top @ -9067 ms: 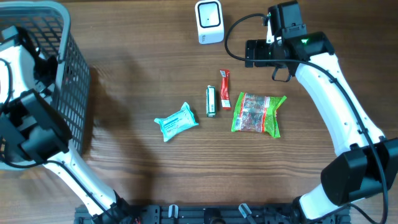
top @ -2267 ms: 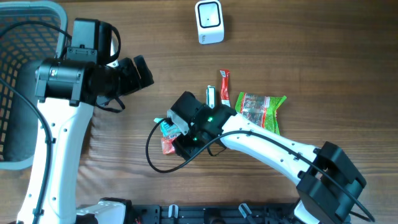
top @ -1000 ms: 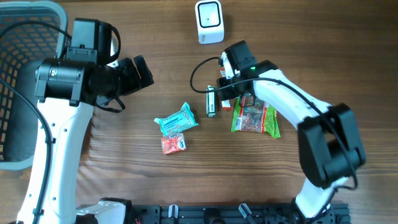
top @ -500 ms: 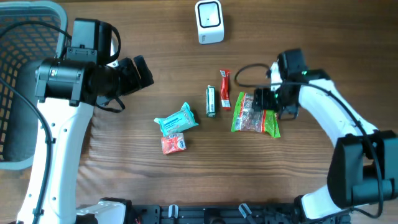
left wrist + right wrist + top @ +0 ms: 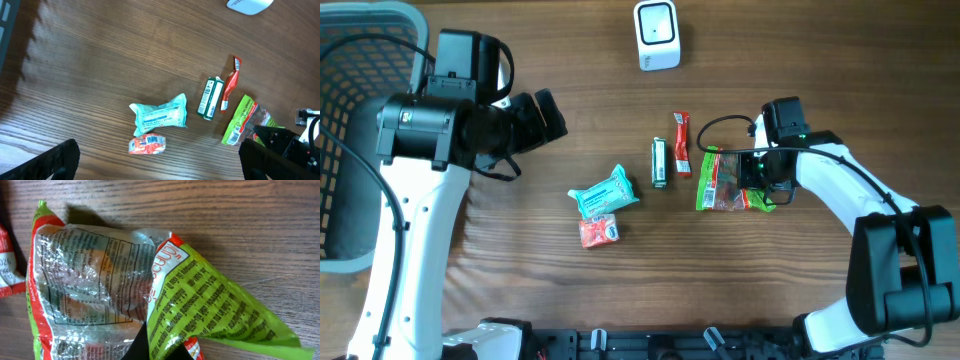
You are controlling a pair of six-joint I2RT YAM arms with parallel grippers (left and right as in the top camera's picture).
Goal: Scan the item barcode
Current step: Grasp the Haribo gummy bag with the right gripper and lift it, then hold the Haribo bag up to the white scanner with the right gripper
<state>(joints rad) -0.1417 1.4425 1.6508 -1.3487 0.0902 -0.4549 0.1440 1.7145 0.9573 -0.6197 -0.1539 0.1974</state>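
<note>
A mock shop checkout is suggested. A white barcode scanner (image 5: pixel 657 34) is stood at the far edge of the wooden tabletop (image 5: pixel 520 290). A grey plastic basket (image 5: pixel 375 12) is set at its far left corner. A green snack bag (image 5: pixel 725 182) and a teal packet (image 5: pixel 604 193) are laid mid-table.

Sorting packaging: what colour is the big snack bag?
The snack bag is bright green with a clear panel and red edge; best in right wrist view.

all three views share the green bag (image 5: pixel 90 280), right wrist nearest
</note>
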